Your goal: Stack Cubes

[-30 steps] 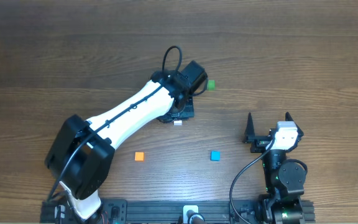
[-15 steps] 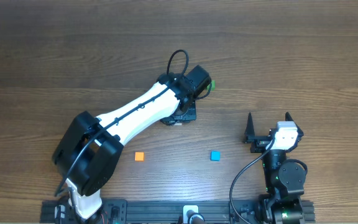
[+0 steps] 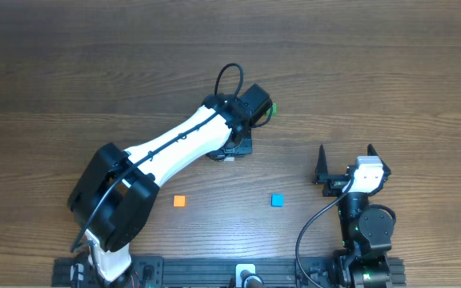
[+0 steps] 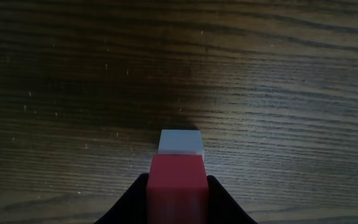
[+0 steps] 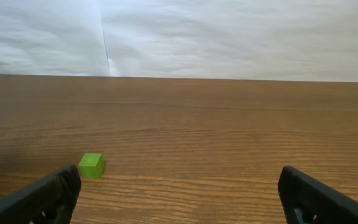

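Gripping a red cube [image 4: 176, 180] in the left tool [image 4: 176, 198], fingers closed against its two sides. Holding it right over a white cube [image 4: 181, 142] on the tabletop [image 4: 55, 74], with just the far strip of white peeking out beyond the red. Judged as the placing step: lined up for sitting square on the white cube. Cannot tell whether already touching or hanging just above. Reaching in toward the middle of the tabletop and pointing down, presumably to keep the red cube level for setting down.

Parked raised on the right side with the right tool [image 3: 345, 164], fingers spread wide and holding nothing, well apart from the red and white pair. Probably kept back to leave room. Looking out from there at a green cube [image 5: 91, 165], lying loose near the left tool and a little farther out on the tabletop. Nearer the front edge, an orange cube [image 3: 179, 201] and a blue cube [image 3: 276, 200], apart from each other and from the pair, flat on the wood. Likely waiting as later layers.

Next, probably: lower until seated, open slowly, lift straight up. Worth watching for a nudge on release, enough to slide red off white.
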Tool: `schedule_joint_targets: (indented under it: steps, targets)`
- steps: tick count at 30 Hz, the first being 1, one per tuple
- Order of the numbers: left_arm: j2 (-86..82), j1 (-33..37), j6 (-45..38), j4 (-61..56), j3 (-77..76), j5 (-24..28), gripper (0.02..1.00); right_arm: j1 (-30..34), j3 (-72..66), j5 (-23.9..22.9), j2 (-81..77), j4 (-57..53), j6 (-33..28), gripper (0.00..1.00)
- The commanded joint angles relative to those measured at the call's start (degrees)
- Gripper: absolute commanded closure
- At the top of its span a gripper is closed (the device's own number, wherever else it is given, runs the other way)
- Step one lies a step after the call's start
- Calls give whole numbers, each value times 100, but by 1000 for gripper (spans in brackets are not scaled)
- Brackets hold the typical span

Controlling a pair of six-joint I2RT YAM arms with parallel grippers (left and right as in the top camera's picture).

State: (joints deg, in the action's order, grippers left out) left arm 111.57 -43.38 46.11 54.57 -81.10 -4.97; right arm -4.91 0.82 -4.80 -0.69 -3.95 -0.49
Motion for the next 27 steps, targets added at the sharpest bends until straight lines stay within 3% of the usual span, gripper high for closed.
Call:
schedule_joint_targets:
  steps: [1,21,27]
  targets:
    - [98,0,-66,-44,66,-90,978,37,-52,48,37,11,-42,9]
    - [164,-42,-66,-101,66,-90,980,37,-52,48,37,11,-42,7]
    - [164,-42,-66,-101,66,-90,829,37,-52,48,37,11,-42,7]
